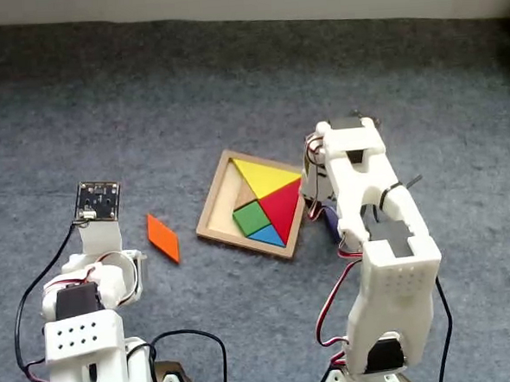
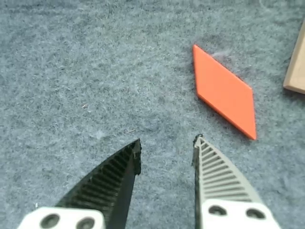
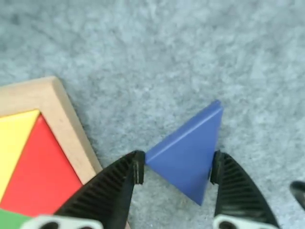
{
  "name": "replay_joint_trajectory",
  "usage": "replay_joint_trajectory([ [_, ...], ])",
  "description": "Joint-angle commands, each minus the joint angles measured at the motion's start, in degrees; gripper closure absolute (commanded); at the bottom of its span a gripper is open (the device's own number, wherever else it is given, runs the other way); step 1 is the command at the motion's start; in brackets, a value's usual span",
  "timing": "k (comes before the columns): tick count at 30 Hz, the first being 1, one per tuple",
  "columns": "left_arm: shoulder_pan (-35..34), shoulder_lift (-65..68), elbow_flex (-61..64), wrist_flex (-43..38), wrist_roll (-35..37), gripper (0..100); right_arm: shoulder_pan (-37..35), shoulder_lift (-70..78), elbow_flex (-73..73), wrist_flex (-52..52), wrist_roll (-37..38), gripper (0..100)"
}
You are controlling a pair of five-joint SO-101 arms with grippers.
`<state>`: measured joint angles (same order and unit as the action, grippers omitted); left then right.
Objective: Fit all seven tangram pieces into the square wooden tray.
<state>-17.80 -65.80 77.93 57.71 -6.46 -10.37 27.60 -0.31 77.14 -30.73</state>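
The square wooden tray [image 1: 211, 213] lies mid-table holding a yellow triangle [image 1: 263, 177], a red triangle [image 1: 284, 208], a green square [image 1: 251, 217] and a light blue triangle [image 1: 269, 235]; its left part is bare wood. An orange parallelogram [image 1: 163, 237] lies on the carpet left of the tray. My left gripper [image 2: 167, 143] is open over bare carpet, a little short of the orange parallelogram [image 2: 224, 90]. Just right of the tray rim [image 3: 62, 124], my right gripper [image 3: 177, 167] has both fingers against the sides of a dark blue triangle [image 3: 188, 152] lying on the carpet.
Grey carpet covers the table. The right arm [image 1: 369, 210] hangs over the tray's right edge and hides most of the dark blue triangle [image 1: 330, 222] from above. Open carpet lies behind the tray and around the orange piece. The tray's corner [image 2: 296, 71] shows beyond the parallelogram.
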Motion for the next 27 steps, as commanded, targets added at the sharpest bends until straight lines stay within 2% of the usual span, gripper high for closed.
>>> replay_joint_trajectory([
  [1,-0.6,-0.7,-0.1,-0.9,0.3,81,1.7,-0.6,-1.5,-0.2,0.5,77.0],
  [6,-0.6,-0.7,-0.1,-0.9,0.3,81,1.5,-0.6,-1.7,-0.7,0.5,76.5],
  [12,-0.6,-0.7,-0.1,-0.9,0.3,81,1.6,-0.3,-5.4,-0.5,0.3,70.2],
  [23,-0.6,-0.7,-0.1,-0.9,0.3,81,1.5,0.0,-5.1,-0.3,0.4,70.3],
  [27,-0.6,-0.7,-0.1,-0.9,0.3,81,1.5,0.0,-5.1,-0.5,0.4,79.1],
])
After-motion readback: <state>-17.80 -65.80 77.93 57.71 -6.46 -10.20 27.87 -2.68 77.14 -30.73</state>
